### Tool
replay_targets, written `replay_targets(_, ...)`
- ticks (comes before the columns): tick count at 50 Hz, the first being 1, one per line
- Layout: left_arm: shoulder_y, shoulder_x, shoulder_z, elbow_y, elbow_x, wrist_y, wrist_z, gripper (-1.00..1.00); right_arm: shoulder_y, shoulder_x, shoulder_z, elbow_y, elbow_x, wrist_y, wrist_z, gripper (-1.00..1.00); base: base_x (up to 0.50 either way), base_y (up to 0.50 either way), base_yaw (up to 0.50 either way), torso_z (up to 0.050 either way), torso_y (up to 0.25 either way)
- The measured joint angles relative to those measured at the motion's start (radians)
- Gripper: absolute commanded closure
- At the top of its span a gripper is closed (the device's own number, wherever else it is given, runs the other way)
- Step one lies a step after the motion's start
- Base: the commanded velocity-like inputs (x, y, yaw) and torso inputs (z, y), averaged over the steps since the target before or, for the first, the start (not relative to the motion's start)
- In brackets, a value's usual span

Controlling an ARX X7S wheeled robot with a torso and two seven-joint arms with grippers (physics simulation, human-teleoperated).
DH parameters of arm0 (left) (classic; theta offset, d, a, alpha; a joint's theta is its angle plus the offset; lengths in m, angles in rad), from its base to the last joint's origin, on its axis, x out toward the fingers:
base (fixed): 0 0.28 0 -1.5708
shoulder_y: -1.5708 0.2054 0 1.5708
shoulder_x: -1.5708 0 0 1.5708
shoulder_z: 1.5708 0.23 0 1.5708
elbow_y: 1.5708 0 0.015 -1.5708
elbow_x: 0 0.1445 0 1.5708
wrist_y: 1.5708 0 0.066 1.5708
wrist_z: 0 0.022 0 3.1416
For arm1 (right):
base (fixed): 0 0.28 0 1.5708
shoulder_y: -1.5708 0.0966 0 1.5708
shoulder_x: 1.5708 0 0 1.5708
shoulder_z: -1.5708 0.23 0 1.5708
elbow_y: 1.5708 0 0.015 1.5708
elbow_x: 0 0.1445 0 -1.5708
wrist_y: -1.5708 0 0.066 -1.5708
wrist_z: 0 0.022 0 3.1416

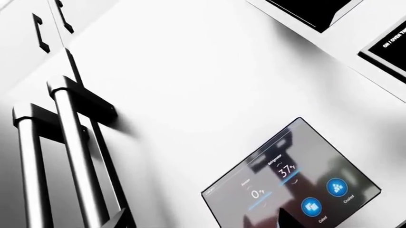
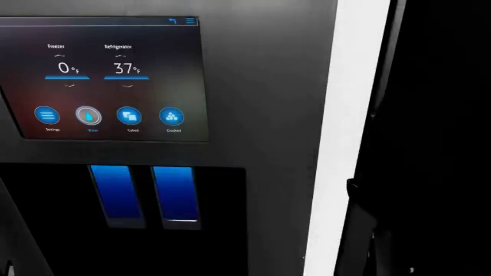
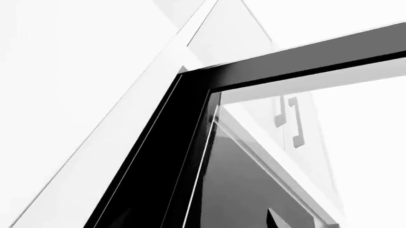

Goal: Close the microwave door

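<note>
Two handles [image 1: 70, 156] run down the fridge door [image 1: 190, 95] in the left wrist view, with the touchscreen [image 1: 292, 178] beside them reading 0 and 37 degrees. Head view sits close to that same screen [image 2: 103, 77], above two blue-lit dispenser paddles [image 2: 146, 192]; a white strip [image 2: 345, 138] separates the fridge from a black area at the right. The microwave door [image 3: 171, 156] fills the right wrist view, its glossy black corner standing out from white cabinets [image 3: 76, 85], seemingly ajar. Both grippers' fingertips show at the bottom edge of the wrist views, standing open.
</note>
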Motion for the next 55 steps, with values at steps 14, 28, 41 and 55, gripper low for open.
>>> replay_targets(14, 0.008, -0.003, -0.009, 0.018, -0.006, 0.001, 0.006, -1.00, 0.036, 0.001, 0.030, 0.122, 0.059, -0.026, 0.055, -1.00, 0.00, 0.00, 0.00, 0.000, 0.000)
replay_targets(28, -0.003, -0.003, -0.013, 0.025, -0.020, -0.005, 0.024, -1.00, 0.120, -0.003, 0.040, 0.243, 0.098, -0.044, 0.097, -1.00, 0.00, 0.00, 0.00, 0.000, 0.000)
replay_targets(41, -0.013, -0.002, -0.019, 0.030, -0.029, -0.010, 0.037, -1.00, 0.158, -0.005, 0.067, 0.362, 0.138, -0.066, 0.159, -1.00, 0.00, 0.00, 0.00, 0.000, 0.000)
replay_targets(55, -0.018, 0.004, -0.028, 0.033, -0.033, -0.010, 0.046, -1.00, 0.198, -0.009, 0.102, 0.495, 0.193, -0.079, 0.241, -1.00, 0.00, 0.00, 0.00, 0.000, 0.000)
